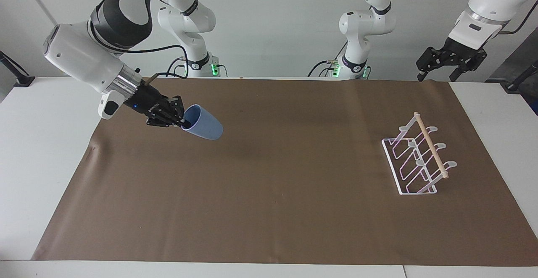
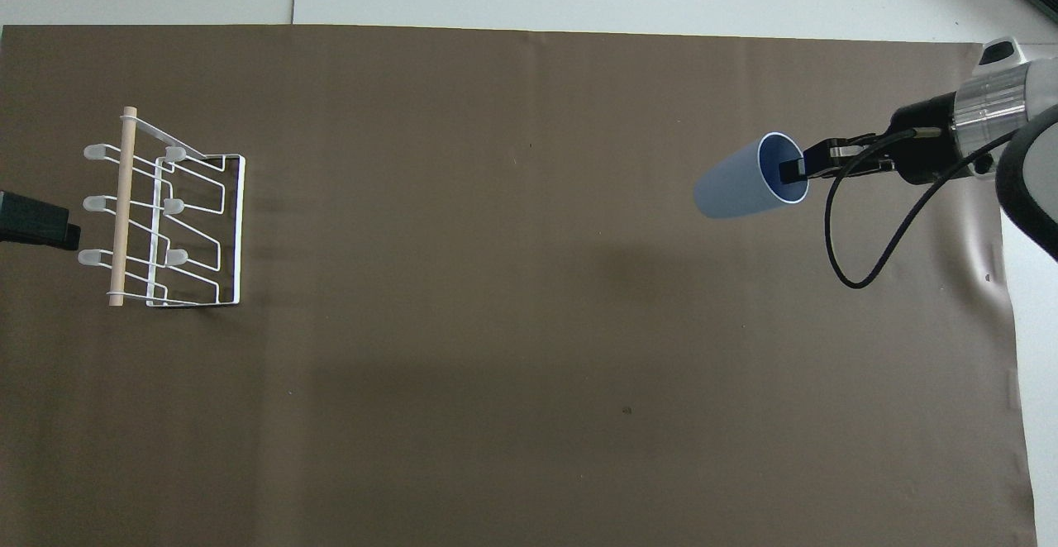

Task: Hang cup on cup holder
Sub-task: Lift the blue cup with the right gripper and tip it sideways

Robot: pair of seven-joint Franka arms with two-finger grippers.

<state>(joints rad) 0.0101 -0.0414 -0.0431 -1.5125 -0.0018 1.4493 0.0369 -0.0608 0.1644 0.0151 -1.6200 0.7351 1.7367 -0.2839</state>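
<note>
Cup [image 1: 203, 126] is off the mat, tipped nearly on its side in the air, open mouth toward the right arm's wrist, base pointing toward the table's middle; inside looks empty in the overhead view, just blue wall plus a black fingertip. Right gripper [image 1: 181, 122] is closed on the cup's rim, one finger inside the mouth and one outside, over the brown mat [image 1: 269, 211] at the right arm's end of the table. In the overhead view the cup [image 2: 748, 185] sits at about 3 o'clock of the mat, the right gripper [image 2: 792, 170] at its rim, a black cable [image 2: 860, 225] looping down from the wrist. Cup holder [image 1: 418, 156] stands on the mat at the left arm's end, at about 9 o'clock in the overhead view [image 2: 161, 212], well apart from the cup, wire loops bare, wooden dowel [image 1: 431, 144] across the top. Bare mat between cup and holder. Left gripper [image 1: 450, 61] waits raised above the table's corner at the left arm's end, fingers spread apart, holding nothing. White table [image 1: 38, 152] shows around the mat.
</note>
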